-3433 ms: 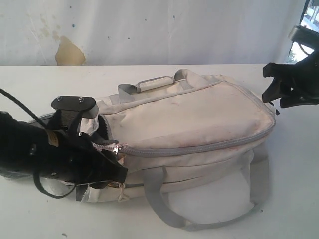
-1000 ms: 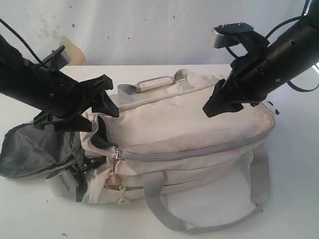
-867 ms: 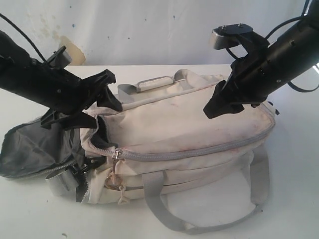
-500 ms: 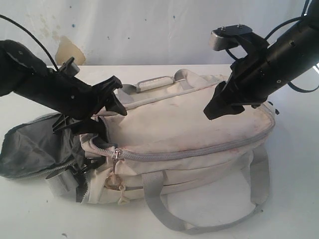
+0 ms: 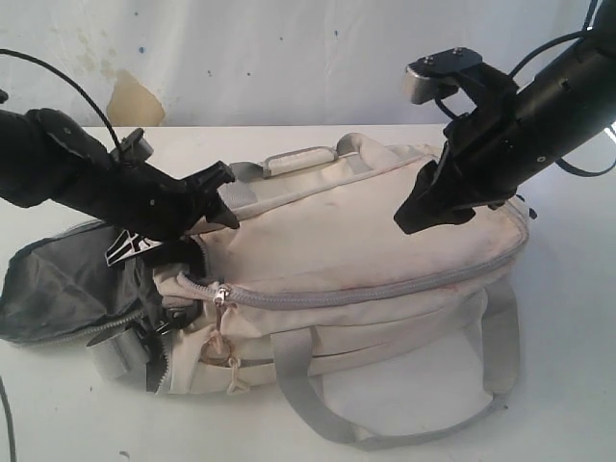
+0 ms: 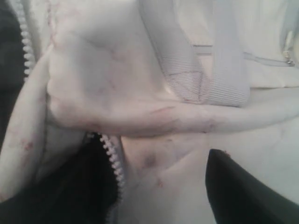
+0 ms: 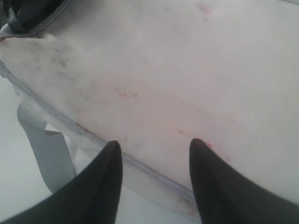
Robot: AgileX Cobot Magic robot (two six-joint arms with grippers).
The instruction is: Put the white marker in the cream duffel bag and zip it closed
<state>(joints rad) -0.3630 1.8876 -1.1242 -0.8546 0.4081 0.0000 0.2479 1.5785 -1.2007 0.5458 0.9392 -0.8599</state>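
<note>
Table (image 5: 558, 385): white, and it carries the one bag.
Bag (image 5: 366, 241): lies lengthwise across the middle of the table. Its shut end points to the right edge and its mouth to the left edge.
Mouth (image 5: 58, 279): gapes open, with grey lining spilling toward the left edge.
Left gripper (image 5: 207, 226): sits at the mouth end, over the top flap. My fingers are spread wide with nothing between them. The wrist view shows only one fingertip (image 6: 233, 191), beside the folded cream fabric.
Right gripper (image 5: 414, 217): is over the top panel near the right end. My fingers are parted and empty. I cannot tell whether the tips press the cloth or sit just above it.
Zip teeth (image 6: 112, 158): are bare along the flap's edge, with dark lining close beside them.
Zip pull (image 5: 220, 294): is on the near side by the mouth. The track is shut from here to the right end.
Marker: not visible in any view. It is likely inside already, but I cannot confirm that.
Step, as I judge it: closing the zip round the mouth end.
Doing it well: press the right tips down so the bag cannot slide. Bring the left fingers down to the pull and pinch the tab itself, not the cloth. Draw along the track's curve, never across it, and tuck the lining clear of the teeth first.
</note>
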